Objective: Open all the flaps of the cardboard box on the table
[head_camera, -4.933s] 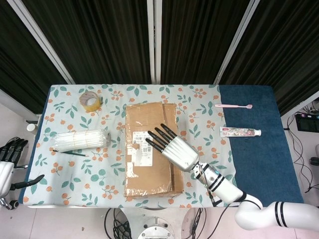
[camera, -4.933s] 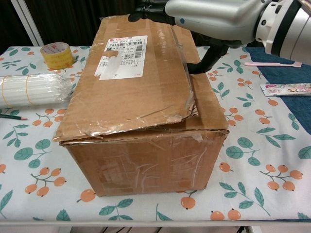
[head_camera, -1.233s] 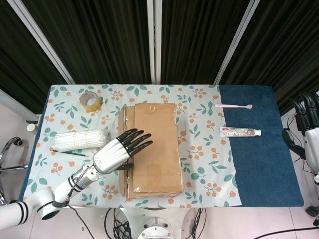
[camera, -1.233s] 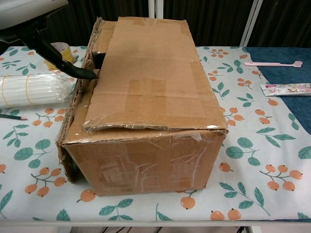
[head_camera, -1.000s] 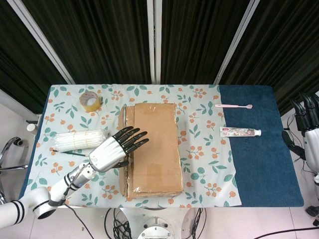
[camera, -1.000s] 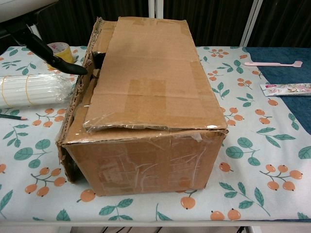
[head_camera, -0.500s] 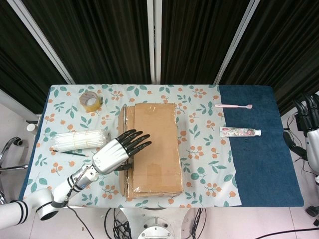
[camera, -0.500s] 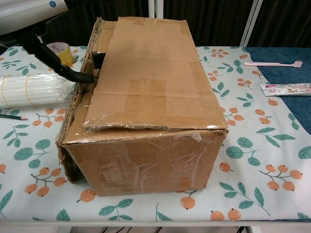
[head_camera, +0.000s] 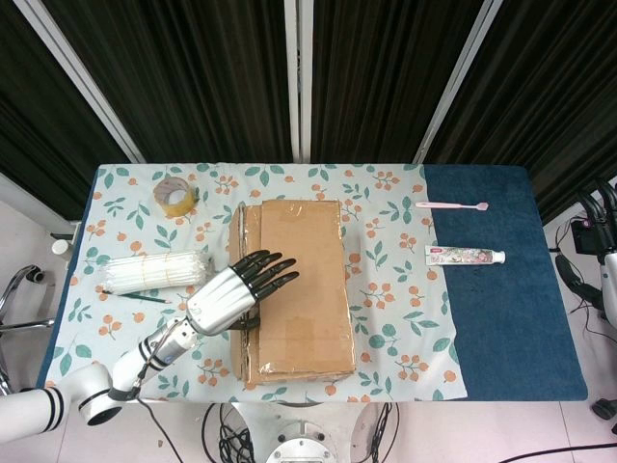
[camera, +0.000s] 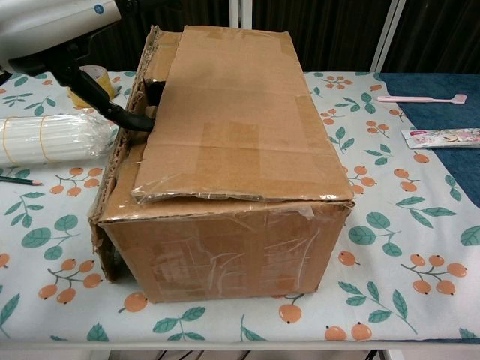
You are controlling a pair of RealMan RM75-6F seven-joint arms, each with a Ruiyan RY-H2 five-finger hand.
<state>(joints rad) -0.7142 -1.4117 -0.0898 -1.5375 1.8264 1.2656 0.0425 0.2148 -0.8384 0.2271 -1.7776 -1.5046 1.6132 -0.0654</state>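
The cardboard box [head_camera: 299,289] [camera: 225,187] lies lengthwise in the middle of the table. Its wide top flap [camera: 229,112] lies flat over the opening. A narrower left flap [camera: 112,172] hangs down along the left side. My left hand [head_camera: 236,294] [camera: 52,26] hovers at the box's left edge, fingers [head_camera: 275,275] spread above the top flap. Its thumb [camera: 120,112] touches that flap's left edge at the gap. It grips nothing that I can see. My right hand [head_camera: 605,241] shows only partly at the far right edge, off the table, fingers apart.
A tape roll [head_camera: 175,197] sits at the back left. A bundle of white sticks [head_camera: 154,272] and a pencil [head_camera: 135,297] lie left of the box. A pink toothbrush [head_camera: 451,205] and a toothpaste tube [head_camera: 465,256] lie right of it, by the blue cloth [head_camera: 501,309].
My left hand has moved from the far left to the box, and its thumb reaches the top flap's edge. My right hand has drawn further off to the right.
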